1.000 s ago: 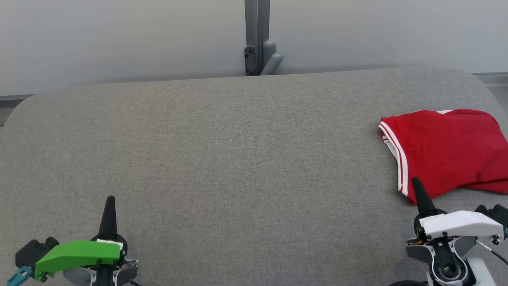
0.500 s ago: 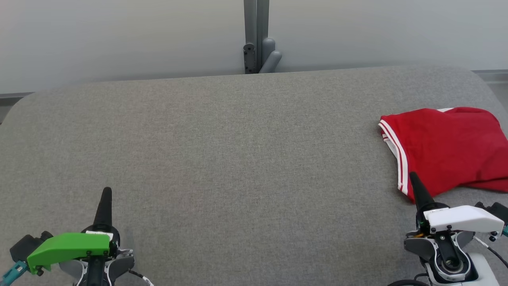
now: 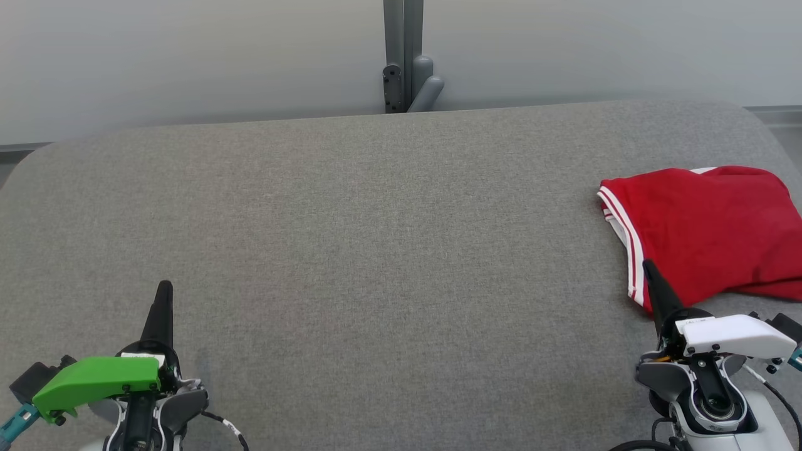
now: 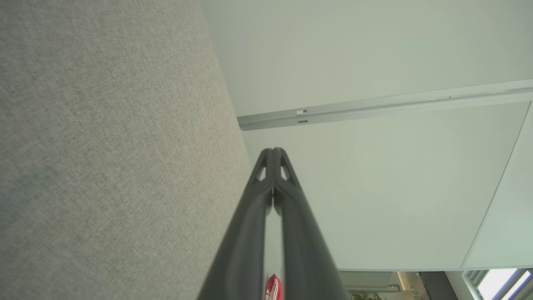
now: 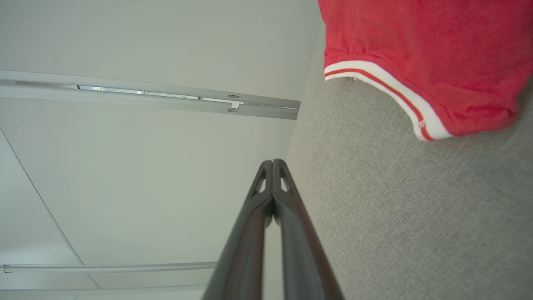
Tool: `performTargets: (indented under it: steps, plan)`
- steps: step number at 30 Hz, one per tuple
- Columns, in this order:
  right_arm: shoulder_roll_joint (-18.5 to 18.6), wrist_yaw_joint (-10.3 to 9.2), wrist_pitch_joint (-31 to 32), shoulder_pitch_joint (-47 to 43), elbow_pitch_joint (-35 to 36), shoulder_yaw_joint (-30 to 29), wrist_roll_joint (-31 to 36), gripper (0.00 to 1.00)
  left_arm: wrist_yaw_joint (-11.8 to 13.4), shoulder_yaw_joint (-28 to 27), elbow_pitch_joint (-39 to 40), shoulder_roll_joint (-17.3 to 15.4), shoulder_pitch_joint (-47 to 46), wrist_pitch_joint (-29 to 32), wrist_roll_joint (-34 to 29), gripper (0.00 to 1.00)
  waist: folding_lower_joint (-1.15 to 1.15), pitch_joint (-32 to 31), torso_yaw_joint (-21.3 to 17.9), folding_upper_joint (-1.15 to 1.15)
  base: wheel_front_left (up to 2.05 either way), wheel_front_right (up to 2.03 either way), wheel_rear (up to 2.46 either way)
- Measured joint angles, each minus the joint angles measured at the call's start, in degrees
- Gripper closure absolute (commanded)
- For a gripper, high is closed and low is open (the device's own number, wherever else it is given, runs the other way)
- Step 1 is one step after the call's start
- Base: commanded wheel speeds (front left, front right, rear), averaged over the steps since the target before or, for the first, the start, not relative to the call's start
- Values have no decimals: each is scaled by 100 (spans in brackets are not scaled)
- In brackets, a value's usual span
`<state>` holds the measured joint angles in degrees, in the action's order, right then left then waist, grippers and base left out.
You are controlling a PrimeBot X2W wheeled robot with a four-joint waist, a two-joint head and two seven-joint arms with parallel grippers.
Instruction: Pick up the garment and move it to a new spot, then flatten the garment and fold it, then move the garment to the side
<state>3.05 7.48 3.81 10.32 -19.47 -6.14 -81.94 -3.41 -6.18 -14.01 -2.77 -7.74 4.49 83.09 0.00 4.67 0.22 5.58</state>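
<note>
The garment [image 3: 708, 232] is red with white-and-red striped trim, folded into a compact shape at the right side of the grey table [image 3: 376, 238]. In the right wrist view the garment [image 5: 420, 50] lies in the upper right corner. My right gripper [image 3: 646, 266] is shut and empty, its tip in front of the garment's near left corner. At the lower left my left gripper [image 3: 165, 287] is shut with nothing in it, far from the garment. Both wrist views show the fingers pressed together, left gripper [image 4: 273, 151] and right gripper [image 5: 272, 162].
A grey post with a bracket [image 3: 404, 56] stands behind the table's far edge against a pale wall. The table's corners are rounded, and the garment reaches the head view's right border.
The whole head picture has shifted slightly, so the camera moved. Both grippers stay shut and empty; the garment lies where it did.
</note>
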Motion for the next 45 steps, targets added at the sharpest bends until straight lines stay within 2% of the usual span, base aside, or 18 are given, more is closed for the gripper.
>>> performTargets:
  steps: [23,45]
  plan:
    - [2,0,218,210,-57,-2,-991,100,67,-131,56,-7,-235,249,855,100,0,73,-26,0,0,0,0]
    - [10,0,216,220,-59,12,-1018,100,67,-135,57,-7,-236,249,873,100,0,74,-26,0,0,0,0]
